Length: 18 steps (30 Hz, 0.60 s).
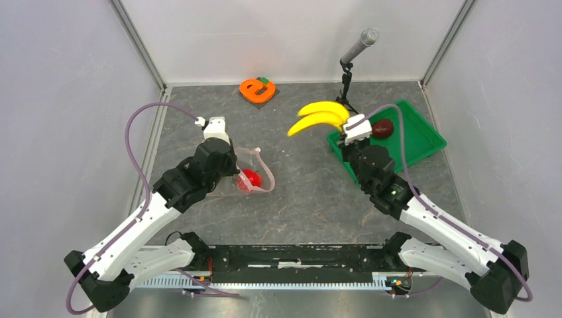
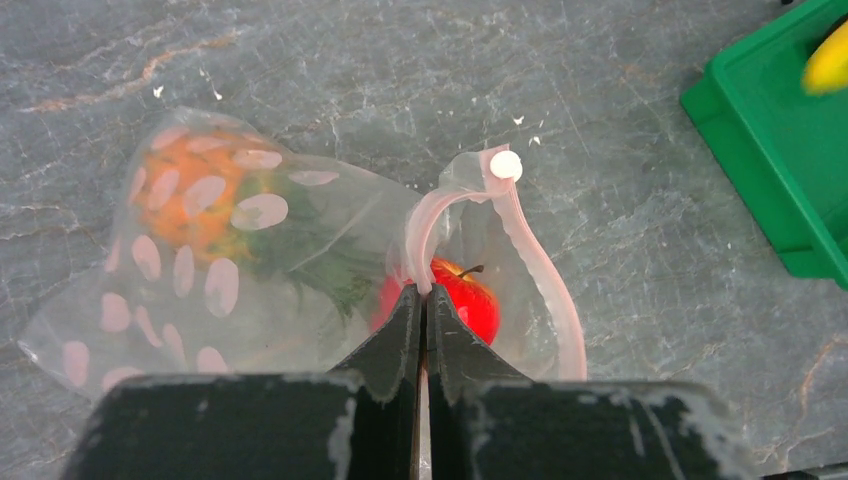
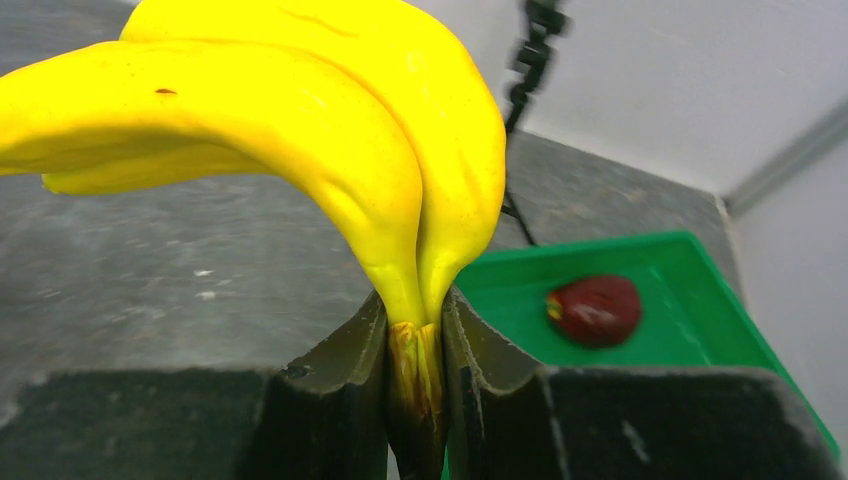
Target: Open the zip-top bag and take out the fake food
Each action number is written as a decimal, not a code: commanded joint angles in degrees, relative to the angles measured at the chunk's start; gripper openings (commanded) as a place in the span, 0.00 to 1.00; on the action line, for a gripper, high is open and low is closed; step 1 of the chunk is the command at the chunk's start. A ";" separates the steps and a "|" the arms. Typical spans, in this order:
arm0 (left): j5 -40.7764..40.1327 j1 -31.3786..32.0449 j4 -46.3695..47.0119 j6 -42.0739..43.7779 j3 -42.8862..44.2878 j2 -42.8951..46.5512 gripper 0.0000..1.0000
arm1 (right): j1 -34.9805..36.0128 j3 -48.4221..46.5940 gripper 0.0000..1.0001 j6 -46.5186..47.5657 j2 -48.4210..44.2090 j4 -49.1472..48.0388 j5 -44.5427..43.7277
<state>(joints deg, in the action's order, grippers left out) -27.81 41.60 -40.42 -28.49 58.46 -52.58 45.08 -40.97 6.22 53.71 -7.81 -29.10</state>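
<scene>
The zip-top bag (image 2: 215,290), clear with pale pink dots, is held up over the grey table with its pink zip strip (image 2: 540,270) gaping open. Inside it I see a red apple (image 2: 470,300) (image 1: 250,179) and an orange pineapple (image 2: 195,200) with green leaves. My left gripper (image 2: 422,292) is shut on the bag's pink rim just above the apple. My right gripper (image 3: 414,318) is shut on the stem of the yellow banana bunch (image 3: 300,130) (image 1: 319,116), holding it in the air by the green tray's left edge. A dark maroon fruit (image 3: 594,309) (image 1: 382,128) lies in the tray.
The green tray (image 1: 417,139) sits at the right back of the table. An orange "e"-shaped object (image 1: 257,89) lies at the back centre. A microphone on a black stand (image 1: 350,63) rises behind the tray. Grey walls close in the table on three sides.
</scene>
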 commanded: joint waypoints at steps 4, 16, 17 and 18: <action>1.95 0.06 3.64 1.58 -4.05 3.42 0.02 | -16.39 2.25 0.00 -7.77 -1.14 3.95 -5.96; 4.44 0.06 5.63 3.27 -7.25 7.26 0.02 | -41.63 3.44 0.00 -26.09 9.09 0.55 0.18; 4.65 0.06 5.62 3.43 -7.38 7.33 0.02 | -42.56 3.72 0.00 -27.17 9.94 -0.29 0.14; 4.84 0.06 5.74 3.61 -7.48 7.31 0.02 | -43.66 4.07 0.00 -27.85 10.96 -1.09 0.12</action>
<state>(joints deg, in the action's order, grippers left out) -23.88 41.60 -37.95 -28.45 51.44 -46.11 4.58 -37.39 -15.27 62.50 -3.16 -29.76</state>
